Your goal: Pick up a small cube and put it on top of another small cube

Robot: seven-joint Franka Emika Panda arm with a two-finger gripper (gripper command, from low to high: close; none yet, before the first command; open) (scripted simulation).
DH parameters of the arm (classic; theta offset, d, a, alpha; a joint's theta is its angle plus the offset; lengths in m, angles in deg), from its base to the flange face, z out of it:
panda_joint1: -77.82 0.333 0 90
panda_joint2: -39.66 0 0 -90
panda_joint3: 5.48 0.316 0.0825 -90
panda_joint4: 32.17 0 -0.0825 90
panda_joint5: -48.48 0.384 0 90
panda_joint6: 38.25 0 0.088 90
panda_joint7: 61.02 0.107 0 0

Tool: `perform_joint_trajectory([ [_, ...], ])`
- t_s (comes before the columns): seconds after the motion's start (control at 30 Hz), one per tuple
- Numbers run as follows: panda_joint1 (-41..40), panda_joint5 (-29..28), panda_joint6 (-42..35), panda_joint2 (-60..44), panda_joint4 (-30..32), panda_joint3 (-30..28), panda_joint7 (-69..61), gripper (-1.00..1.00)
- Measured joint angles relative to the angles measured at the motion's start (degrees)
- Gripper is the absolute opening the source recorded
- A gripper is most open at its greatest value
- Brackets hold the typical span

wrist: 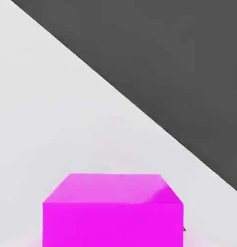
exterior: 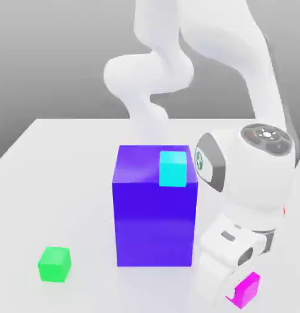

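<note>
near the front edge of the white table (exterior: 66, 159), toward the exterior view's right corner, we see the small plain magenta cube (exterior: 247, 290) sitting low at the tabletop. its faces are a flat, even pink-purple with no marks; in the hand view the same cube (wrist: 112, 212) shows a lighter top face and a deeper-toned front face, with sharp straight edges and a darker patch toward one top corner. white table surface runs behind it up to a diagonal edge, with dark grey beyond.

we see the white two-finger gripper (exterior: 233, 292) of the robot arm (exterior: 250, 177) lowered right over this cube, the hand's rounded white body covering the cube's side toward the exterior view's left. we cannot make out the fingertips themselves, so we cannot tell whether the jaws are spread or pinching the cube, nor whether they touch it.

just beside the hand, toward the exterior view's left, we see a tall blue-violet block (exterior: 155, 208) standing upright near the middle of the table, with a small cyan cube (exterior: 173, 169) resting on its top by the corner nearest the arm. well apart, by the front edge at the exterior view's left, a small green cube (exterior: 54, 264) sits on the table.
</note>
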Motion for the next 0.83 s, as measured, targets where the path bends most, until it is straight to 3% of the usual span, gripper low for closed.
perform_joint_trajectory([
  [0.33,-14.18,-6.29,-5.44,10.84,3.49,-14.7,-10.39,-1.0],
  [0.5,-21.33,0.31,-2.4,14.15,12.55,-16.56,-21.83,-1.0],
  [0.7,-25.01,10.58,7.57,4.64,13.76,-11.96,-30.25,-1.0],
  [0.73,-25.5,11.44,8.51,3.59,13.71,-11.32,-30.87,1.0],
  [0.83,-25.5,11.44,8.51,3.59,13.71,-11.32,-30.87,1.0],
])
